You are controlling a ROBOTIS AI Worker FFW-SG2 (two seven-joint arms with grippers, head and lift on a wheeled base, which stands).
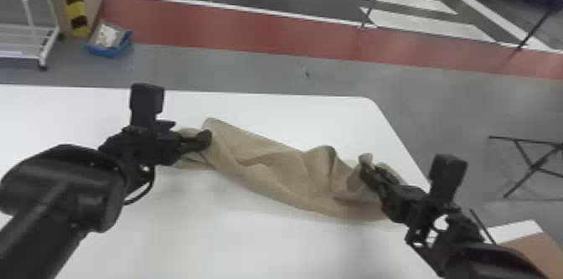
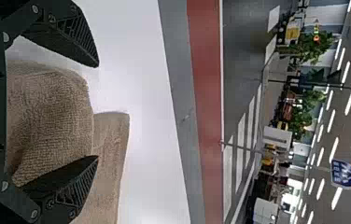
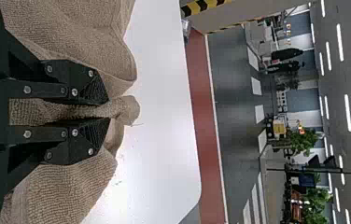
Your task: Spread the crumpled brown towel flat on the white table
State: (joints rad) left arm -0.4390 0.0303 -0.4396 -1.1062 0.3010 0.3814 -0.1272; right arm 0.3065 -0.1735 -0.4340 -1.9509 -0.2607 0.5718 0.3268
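The brown towel [image 1: 276, 165] lies rumpled across the white table [image 1: 259, 244], with folds rising at its middle and right. At its left end is my left gripper [image 1: 205, 140]; in the left wrist view that gripper [image 2: 96, 112] has its fingers wide apart, with a raised bulge of towel [image 2: 57, 116] between them. My right gripper [image 1: 370, 173] is at the towel's right end. Seen from its own wrist, the right gripper [image 3: 106, 109] is closed on a pinched fold of towel [image 3: 127, 109], and more cloth spreads on both sides of the fingers.
The table's far edge [image 1: 268, 94] runs behind the towel, and its right edge slants down close to my right gripper. A cardboard box [image 1: 532, 249] stands at the lower right beyond the table. On the floor are a white rack [image 1: 29, 27] and a blue tray [image 1: 109, 50].
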